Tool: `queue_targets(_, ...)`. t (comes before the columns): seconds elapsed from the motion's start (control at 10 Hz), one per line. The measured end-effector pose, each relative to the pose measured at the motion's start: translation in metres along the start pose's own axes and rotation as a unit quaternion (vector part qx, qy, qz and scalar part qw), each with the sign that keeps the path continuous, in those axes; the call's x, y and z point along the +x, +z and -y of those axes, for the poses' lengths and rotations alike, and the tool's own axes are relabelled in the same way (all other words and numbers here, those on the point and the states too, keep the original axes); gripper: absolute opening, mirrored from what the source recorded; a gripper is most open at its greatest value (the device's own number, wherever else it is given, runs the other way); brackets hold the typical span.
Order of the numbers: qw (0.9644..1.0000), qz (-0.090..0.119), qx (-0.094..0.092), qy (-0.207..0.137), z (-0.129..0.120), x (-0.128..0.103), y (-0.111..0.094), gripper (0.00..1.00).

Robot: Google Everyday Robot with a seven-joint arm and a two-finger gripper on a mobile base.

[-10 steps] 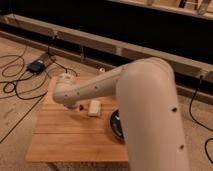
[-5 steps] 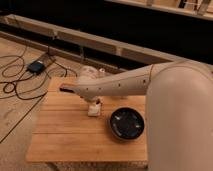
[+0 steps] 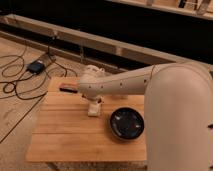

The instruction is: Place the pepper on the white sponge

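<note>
Claw (image 3: 94,100): at the end of a thick cream arm, pointing down directly over the white sponge; it is closed, but whether it is gripping anything cannot be told.
Pepper: not visible; possibly hidden under the arm's end above the sponge.
Pepper handling: judged light, smooth and slightly slippery, tapered at both ends; best pinched gently across its thicker middle.
White sponge (image 3: 94,110): small cream block with rounded edges, likely soft and yielding, so a rounded pepper may roll off unless laid flat along it.
Dark block (image 3: 67,89): flat rectangular block, behind and left of the sponge.
Bowl (image 3: 127,123): black, round, shallow and glossy, just right of the sponge.
Counter (image 3: 65,135): pale wooden planks with visible grain, under the sponge.
Cables (image 3: 20,80): dark loops on the floor, far left of the sponge.
</note>
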Motion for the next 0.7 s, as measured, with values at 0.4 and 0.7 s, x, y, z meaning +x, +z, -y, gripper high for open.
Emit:
queue_targets(0.4,0.9998,-0.002,-0.022,-0.003,-0.008,0.006,0.029,0.00)
queue_targets(0.7,0.9993,0.000,-0.035,-0.011,-0.016,0.002,0.041,0.10)
